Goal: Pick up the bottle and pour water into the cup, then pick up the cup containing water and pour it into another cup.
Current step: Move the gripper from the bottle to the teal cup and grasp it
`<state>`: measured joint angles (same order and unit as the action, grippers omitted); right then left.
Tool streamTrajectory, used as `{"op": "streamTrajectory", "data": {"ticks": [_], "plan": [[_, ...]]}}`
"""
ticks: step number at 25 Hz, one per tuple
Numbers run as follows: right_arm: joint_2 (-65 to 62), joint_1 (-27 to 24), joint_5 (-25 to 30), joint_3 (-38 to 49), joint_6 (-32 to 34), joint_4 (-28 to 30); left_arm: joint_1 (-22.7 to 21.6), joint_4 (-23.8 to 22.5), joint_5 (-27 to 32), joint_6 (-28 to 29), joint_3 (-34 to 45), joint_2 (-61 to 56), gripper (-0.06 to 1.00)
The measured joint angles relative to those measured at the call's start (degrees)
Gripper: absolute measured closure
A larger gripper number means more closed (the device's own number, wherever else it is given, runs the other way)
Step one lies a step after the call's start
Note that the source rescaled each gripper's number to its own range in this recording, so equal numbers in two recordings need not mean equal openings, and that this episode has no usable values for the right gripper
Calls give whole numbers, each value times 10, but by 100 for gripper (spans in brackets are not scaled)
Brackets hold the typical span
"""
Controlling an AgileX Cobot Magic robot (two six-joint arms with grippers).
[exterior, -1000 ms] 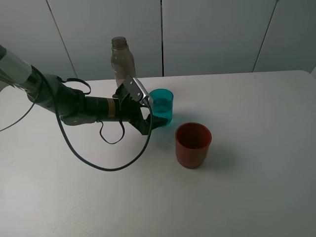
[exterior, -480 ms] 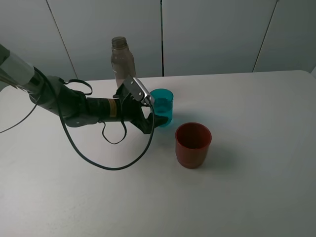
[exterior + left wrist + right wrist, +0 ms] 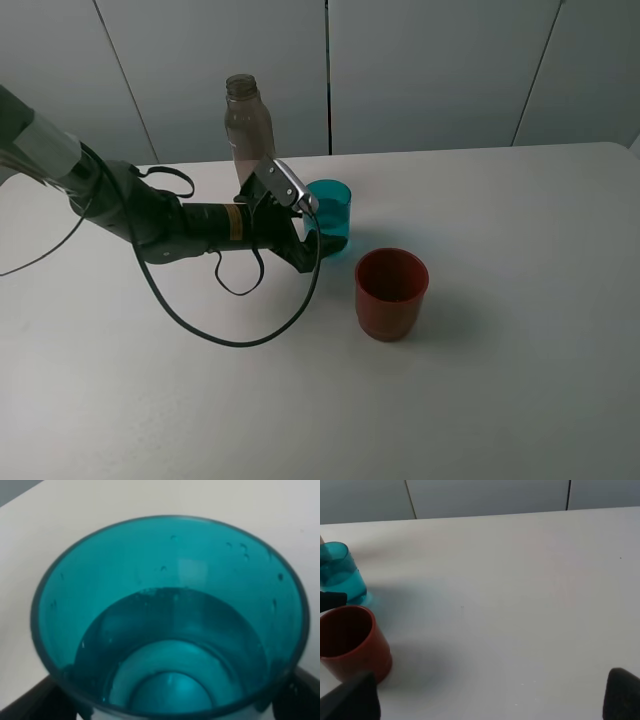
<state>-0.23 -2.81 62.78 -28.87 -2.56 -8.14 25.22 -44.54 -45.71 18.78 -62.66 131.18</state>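
Left pincer (image 3: 315, 228) apart, straddling teal cup (image 3: 337, 200), water (image 3: 175, 625) inside; bottle (image 3: 248, 125) behind, red cup (image 3: 391, 292) near. Right pincer (image 3: 485, 696) apart over worktop (image 3: 520, 580).

A white table (image 3: 520, 300) stands before pale grey wall panels (image 3: 430, 70).

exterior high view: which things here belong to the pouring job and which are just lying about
In the job: clear bottle, uncapped; teal cup with water in it; red cup; left gripper, jaws open around the teal cup.
Just lying about: only the arm's black cable, looped on the white table.
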Motion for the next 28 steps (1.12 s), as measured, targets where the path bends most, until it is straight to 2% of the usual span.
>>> {"op": "streamTrajectory", "data": {"ticks": [18, 28], "plan": [[0, 0, 0, 0, 0, -1, 14, 28, -6, -9, -34, 28, -4], [0, 0, 0, 0, 0, -1, 17, 35, -5, 15, -59, 41, -4]]}}
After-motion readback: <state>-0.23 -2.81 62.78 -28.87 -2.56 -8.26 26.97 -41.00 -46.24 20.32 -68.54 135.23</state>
